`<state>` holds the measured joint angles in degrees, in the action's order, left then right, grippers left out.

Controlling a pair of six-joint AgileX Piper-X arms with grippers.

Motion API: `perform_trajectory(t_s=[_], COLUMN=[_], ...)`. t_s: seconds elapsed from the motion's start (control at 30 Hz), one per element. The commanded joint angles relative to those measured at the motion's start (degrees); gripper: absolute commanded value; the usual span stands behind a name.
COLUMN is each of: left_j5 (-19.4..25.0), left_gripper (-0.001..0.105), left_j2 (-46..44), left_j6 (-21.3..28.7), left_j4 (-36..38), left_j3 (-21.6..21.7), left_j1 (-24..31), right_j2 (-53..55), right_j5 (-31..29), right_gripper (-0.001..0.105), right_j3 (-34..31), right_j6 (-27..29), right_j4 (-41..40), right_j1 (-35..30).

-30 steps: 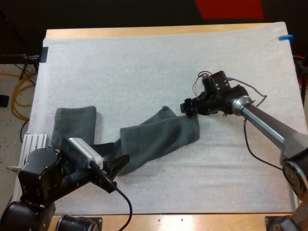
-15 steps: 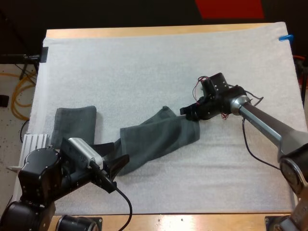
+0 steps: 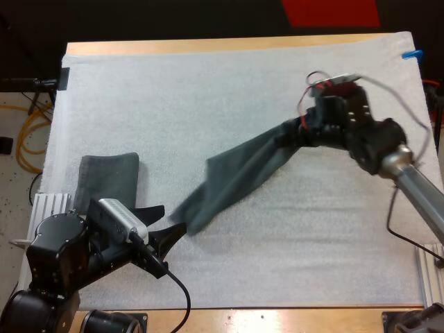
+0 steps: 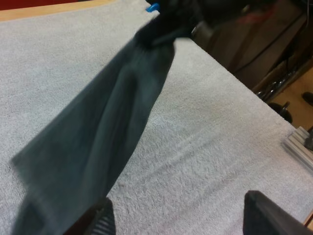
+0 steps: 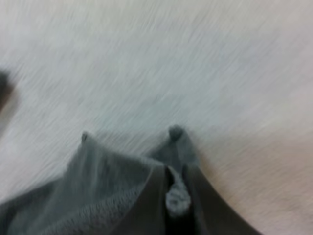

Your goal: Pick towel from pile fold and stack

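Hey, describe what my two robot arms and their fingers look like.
The left arm is made of bulky, black, rounded housings. The right arm is a silver-grey tube with black joints. The left gripper and right gripper each have two black fingers.

2 towels (image 3: 239, 173) (image 3: 107, 179) — 2 end effectors (image 3: 164, 222) (image 3: 290, 136)

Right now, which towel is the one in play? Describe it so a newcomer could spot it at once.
Look at the white mat, which carries two dark grey-green towels. The one in play is the long towel slanting across the middle, its upper end pinched in the right gripper. Unlike the folded towel lying flat at the left, it hangs stretched out in the air.
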<state>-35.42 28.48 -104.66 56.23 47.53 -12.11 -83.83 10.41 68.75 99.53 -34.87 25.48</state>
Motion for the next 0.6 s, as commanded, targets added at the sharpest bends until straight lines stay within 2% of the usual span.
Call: perform_trajectory(t_s=[0.0,0.1,0.2,0.37,0.43,0.57], left_j5=[0.1,0.1,0.1,0.1,0.1,0.1], left_gripper=[0.054,0.054,0.054,0.054,0.054,0.054], left_j2=[-0.1,-0.1,-0.1,-0.1,-0.1,-0.1], left_j6=[-0.1,-0.1,-0.1,-0.1,-0.1,-0.1], left_j4=[-0.3,-0.3,-0.3,-0.3,-0.3,-0.3], left_j3=[0.0,0.0,0.0,0.0,0.0,0.0], left_j1=[-0.2,-0.2,-0.2,-0.2,-0.2,-0.2], right_j2=[2.0,4.7,6.0,6.1,6.1,6.1], right_j5=[-2.9,-2.6,1.7,8.4,12.6,19.4], right_gripper=[0.000,0.000,0.000,0.000,0.000,0.000], right_j3=[0.4,0.4,0.4,-0.7,-2.3,-5.1], right_j6=[3.0,7.6,7.9,7.9,8.5,9.3], right_j4=[-0.1,-2.9,-8.0,-20.8,-23.8,-24.6], right_j1=[-0.1,-0.1,0.1,1.6,4.0,10.7])
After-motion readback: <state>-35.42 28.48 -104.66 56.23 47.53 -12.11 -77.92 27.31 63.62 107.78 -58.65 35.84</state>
